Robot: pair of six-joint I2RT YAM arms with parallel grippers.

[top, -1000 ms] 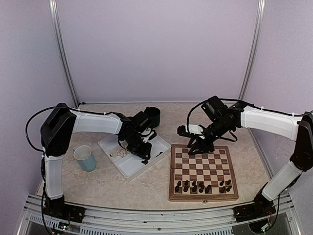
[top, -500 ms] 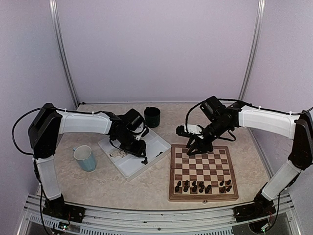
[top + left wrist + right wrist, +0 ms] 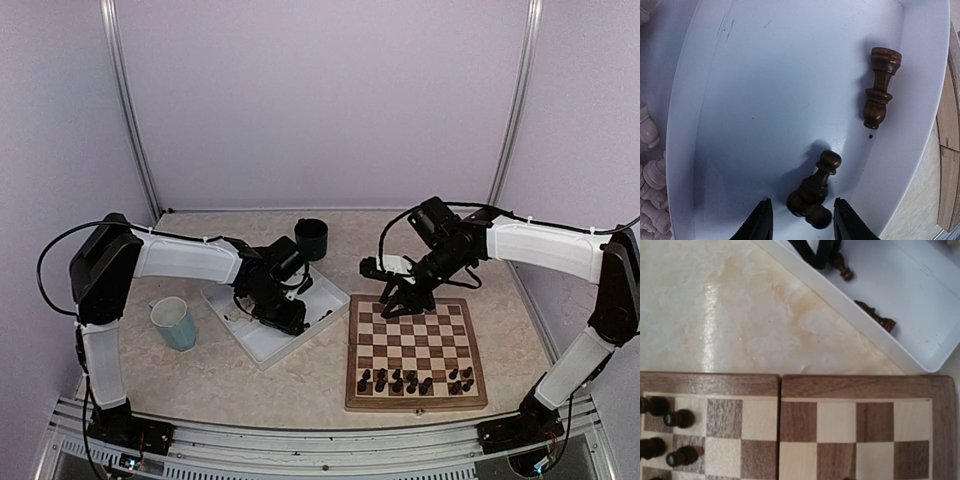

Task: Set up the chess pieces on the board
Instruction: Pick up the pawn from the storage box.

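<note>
While the left pincer [image 3: 802,212] hangs with its fingers apart in the white tray's [image 3: 750,90] dark-piece compartment, a toppled dark pawn [image 3: 814,190] lies right between them, head pointing to one o'clock in the wrist view, so the left arm is clearly nearer!

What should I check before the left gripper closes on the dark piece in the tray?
1. Left gripper open: ok, its jaws stand apart.
2. Near dark piece between the jaws: ok, it lies on its side in the tray.
3. Only one piece in the gap: cannot tell; a second dark rounded shape sits against it.
4. Far dark piece clear of the jaws: ok, it lies apart, by the tray wall.
5. Right gripper out of the way: ok, it hangs over the far edge of the board.
6. Right gripper empty: cannot tell.
</note>
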